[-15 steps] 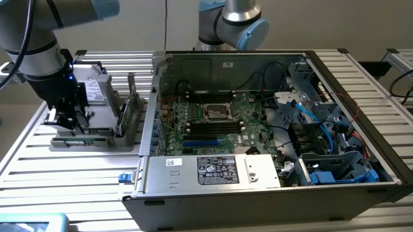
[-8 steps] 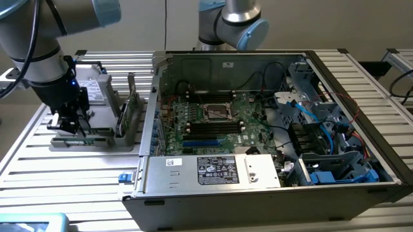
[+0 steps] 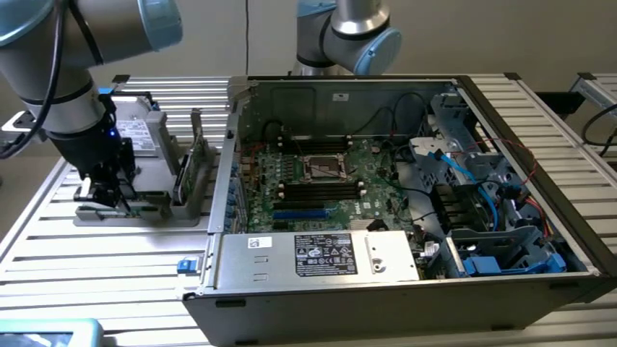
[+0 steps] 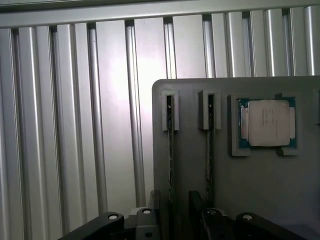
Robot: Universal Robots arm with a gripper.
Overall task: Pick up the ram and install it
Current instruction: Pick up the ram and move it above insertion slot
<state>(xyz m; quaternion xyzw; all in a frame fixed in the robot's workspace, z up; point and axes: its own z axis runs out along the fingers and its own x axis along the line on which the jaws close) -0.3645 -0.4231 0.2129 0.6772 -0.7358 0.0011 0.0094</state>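
Two ram strips stand on edge in the slots of a grey holder [image 4: 250, 185], one [image 4: 170, 150] beside the other [image 4: 210, 150]. My gripper [image 4: 175, 205] is open just above them, and its dark fingertips [image 4: 154, 202] sit on either side of the first strip without closing on it. In the exterior view the gripper [image 3: 106, 194] hangs low over the holder [image 3: 144, 213] at the exterior view's left, with an upright green circuit board [image 3: 198, 153] on the holder beside it. The open computer case holds the motherboard [image 3: 308, 177] with its black slots.
A square silver processor chip [image 4: 267, 122] lies in a pocket of the holder next to the ram slots. A boxy silver drive [image 3: 135, 134] stands behind the holder. A second robot arm's base [image 3: 347, 36] rises behind the case. Everything rests on a ribbed aluminium table [image 3: 97, 253].
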